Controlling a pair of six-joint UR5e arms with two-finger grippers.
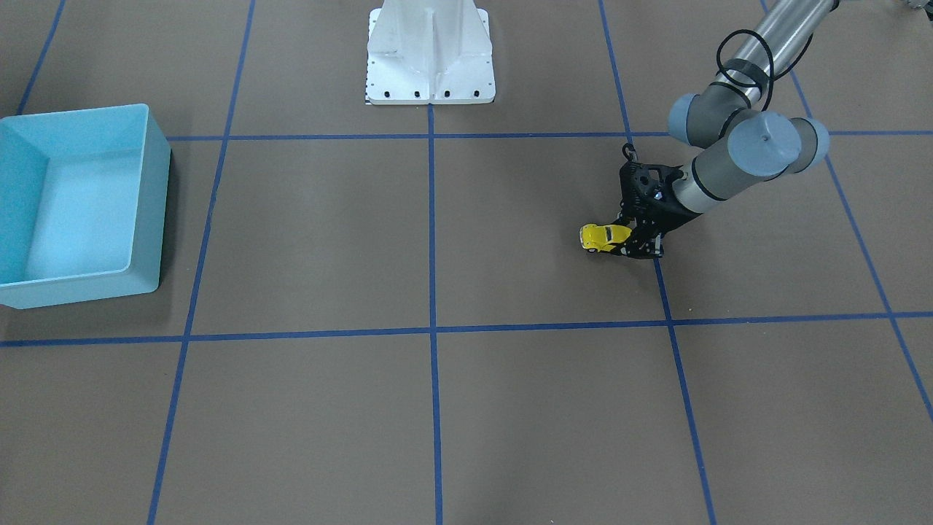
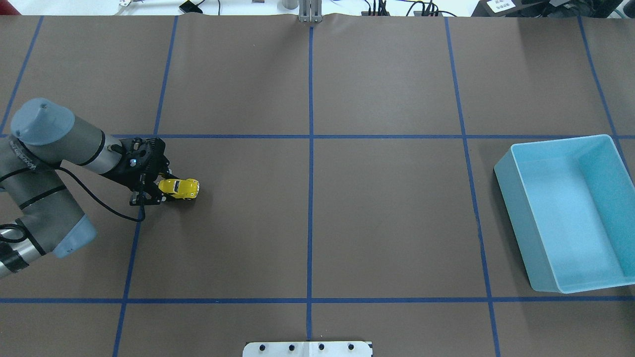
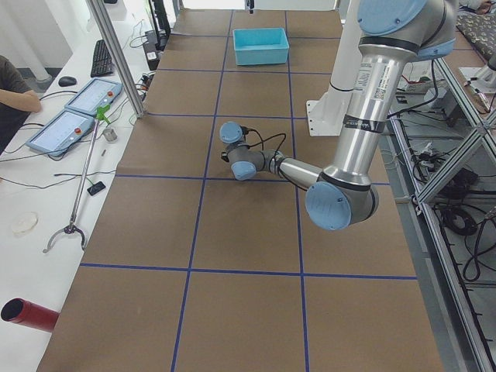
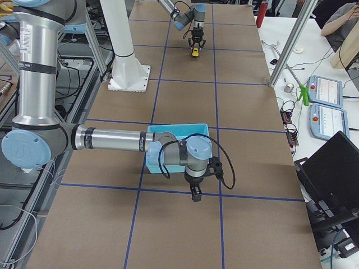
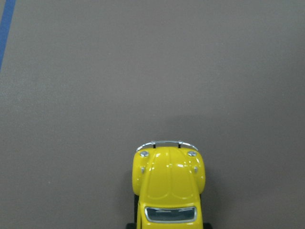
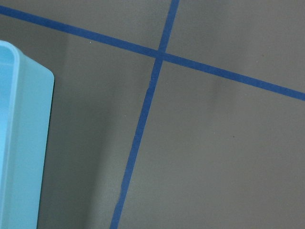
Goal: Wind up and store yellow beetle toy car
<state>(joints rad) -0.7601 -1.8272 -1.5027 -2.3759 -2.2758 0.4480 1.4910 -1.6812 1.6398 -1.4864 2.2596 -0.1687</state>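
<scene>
The yellow beetle toy car (image 2: 180,188) stands on the brown table on my left side, nose toward the table's middle. It also shows in the front view (image 1: 602,236) and fills the bottom of the left wrist view (image 5: 168,183). My left gripper (image 2: 159,189) is low at the table, its fingers closed on the car's rear end. The light blue bin (image 2: 516,218) stands empty at the far right. My right gripper (image 4: 194,195) hangs above the table beside the bin (image 4: 176,129). It shows only in the right side view, so I cannot tell whether it is open.
The white robot base (image 1: 430,58) stands at the table's near edge. Blue tape lines (image 2: 310,218) divide the brown table into squares. The bin's wall (image 6: 24,157) shows at the left of the right wrist view.
</scene>
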